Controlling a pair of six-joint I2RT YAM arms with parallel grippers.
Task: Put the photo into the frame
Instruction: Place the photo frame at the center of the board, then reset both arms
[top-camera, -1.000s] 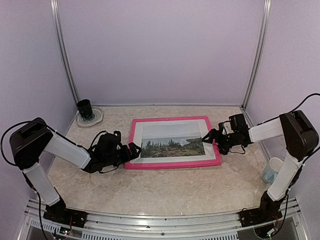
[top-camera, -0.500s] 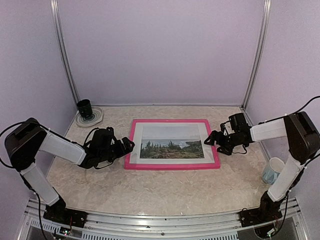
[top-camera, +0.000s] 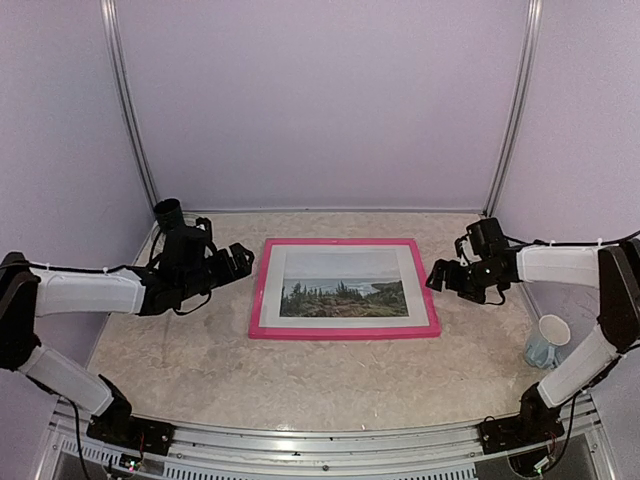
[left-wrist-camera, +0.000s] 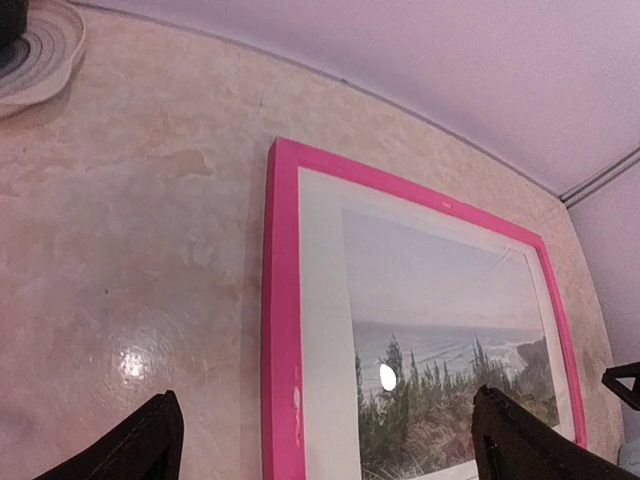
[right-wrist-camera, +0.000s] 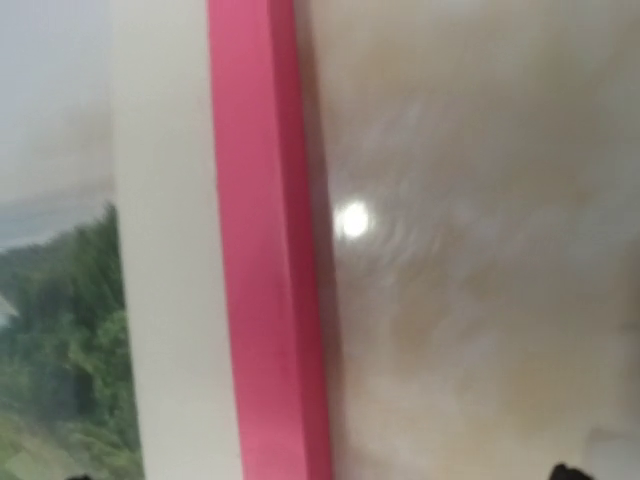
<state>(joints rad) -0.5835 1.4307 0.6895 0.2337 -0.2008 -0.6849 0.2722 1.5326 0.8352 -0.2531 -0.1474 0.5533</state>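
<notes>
The pink-red frame (top-camera: 344, 328) lies flat in the middle of the table. The photo (top-camera: 343, 285) sits inside it, ringed by a white mat border. My left gripper (top-camera: 243, 262) hovers open a little off the frame's left end, touching nothing. In the left wrist view the frame (left-wrist-camera: 283, 300) and the photo (left-wrist-camera: 440, 330) show between the wide-apart fingertips (left-wrist-camera: 150, 440). My right gripper (top-camera: 437, 275) is open just off the frame's right end. The right wrist view is blurred and shows the frame's edge (right-wrist-camera: 265, 250) and a strip of the photo (right-wrist-camera: 60, 330).
At the back left a dark cup (top-camera: 169, 214) stands on a round coaster (top-camera: 190, 238), close behind my left arm. A pale mug (top-camera: 545, 340) stands at the right, near the right arm's base. Walls close in the back and both sides.
Both grippers have drawn away from the frame's ends, the left one leftward and back, the right one to the right. The frame now lies flat and square.
</notes>
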